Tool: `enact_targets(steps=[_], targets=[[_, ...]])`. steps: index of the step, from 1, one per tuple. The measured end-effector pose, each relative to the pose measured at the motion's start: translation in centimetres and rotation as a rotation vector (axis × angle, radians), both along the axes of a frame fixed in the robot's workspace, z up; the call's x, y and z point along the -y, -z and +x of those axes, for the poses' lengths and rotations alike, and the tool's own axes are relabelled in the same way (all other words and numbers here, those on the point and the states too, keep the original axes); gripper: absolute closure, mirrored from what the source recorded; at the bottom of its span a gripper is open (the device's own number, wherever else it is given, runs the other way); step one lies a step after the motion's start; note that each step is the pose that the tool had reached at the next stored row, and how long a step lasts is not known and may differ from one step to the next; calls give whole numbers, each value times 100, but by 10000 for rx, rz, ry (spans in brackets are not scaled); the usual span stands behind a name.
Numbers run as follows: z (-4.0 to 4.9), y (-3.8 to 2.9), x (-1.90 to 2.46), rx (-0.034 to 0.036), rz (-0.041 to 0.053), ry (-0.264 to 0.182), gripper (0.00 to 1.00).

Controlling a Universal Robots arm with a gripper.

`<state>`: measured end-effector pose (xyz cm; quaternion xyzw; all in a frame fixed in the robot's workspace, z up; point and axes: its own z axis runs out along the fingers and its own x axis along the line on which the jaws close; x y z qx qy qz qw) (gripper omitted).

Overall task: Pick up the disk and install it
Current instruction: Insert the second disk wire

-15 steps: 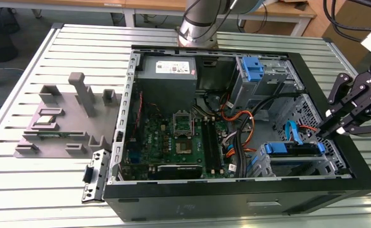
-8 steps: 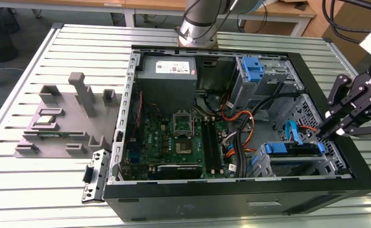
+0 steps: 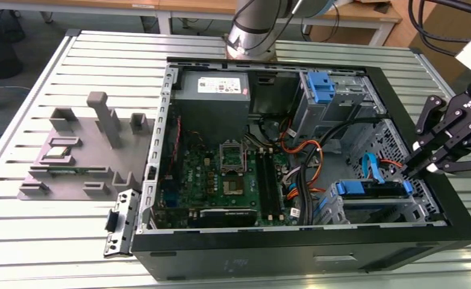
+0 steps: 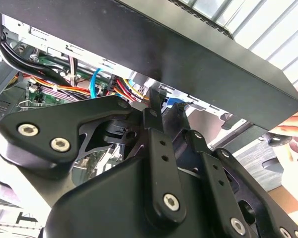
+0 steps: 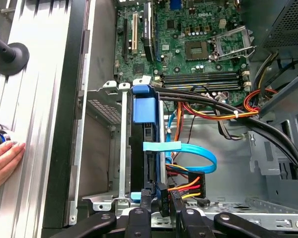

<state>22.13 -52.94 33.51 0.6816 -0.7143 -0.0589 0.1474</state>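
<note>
The tool (image 5: 161,210), fingers slightly apart near the end of the disk (image 5: 148,148) seated edgewise in the case's drive cage (image 5: 107,148); rigid, probably dense, best gripped by its blue rails.

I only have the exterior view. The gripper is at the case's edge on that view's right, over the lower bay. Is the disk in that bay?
Observer: Yes. In the first wrist view the disk stands on edge inside the bay, and the gripper is at its near end.
Operator: Any cables there?
Observer: A plug with red, yellow and black wires sits by that end. I can't tell if it's seated.
Operator: Anyone close?
Observer: A hand rests on the table beside the case.
</note>
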Motion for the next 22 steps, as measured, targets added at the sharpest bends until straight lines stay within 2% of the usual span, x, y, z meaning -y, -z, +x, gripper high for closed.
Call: enact_targets(steps=[7, 9, 10, 11, 12, 19, 22], targets=[[0, 0, 0, 0, -8, 1, 71], [0, 0, 0, 0, -11, 1, 73], [0, 0, 0, 0, -12, 0, 79], [0, 0, 0, 0, -13, 0, 79], [0, 0, 0, 1, -15, 1, 84], [0, 0, 0, 1, -22, 0, 84], [-61, -1, -1, 37, -24, -1, 84]])
